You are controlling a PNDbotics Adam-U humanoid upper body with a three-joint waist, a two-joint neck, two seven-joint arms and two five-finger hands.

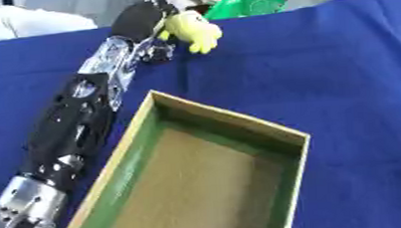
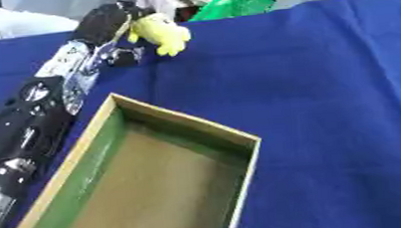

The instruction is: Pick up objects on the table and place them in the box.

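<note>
Left hand (image 1: 142, 19): extended to the far edge of the table, black, fingers apparently curled around the upper part of the yellow soft toy (image 1: 195, 30). Exact closure not resolvable; fingertips hidden behind the toy. Toy body hanging down and to the right of the hand, lower end over or on the blue tablecloth (image 1: 340, 67); lifted or resting, cannot tell. Probable reason for the top grasp: free clearance for lifting and carrying.

Just behind the toy: green object (image 1: 248, 2), angular, at the table's far edge, apparently apart from the hand.

Left forearm: stretched diagonally from the lower left, passing beside the left wall of the box (image 1: 120, 178).

Box: open, near side of the table, a pale pink object partly visible inside, placed close to the robot for a short return path.

Right hand: absent from both views.

Judged step: grasp in progress; transfer to box pending.
</note>
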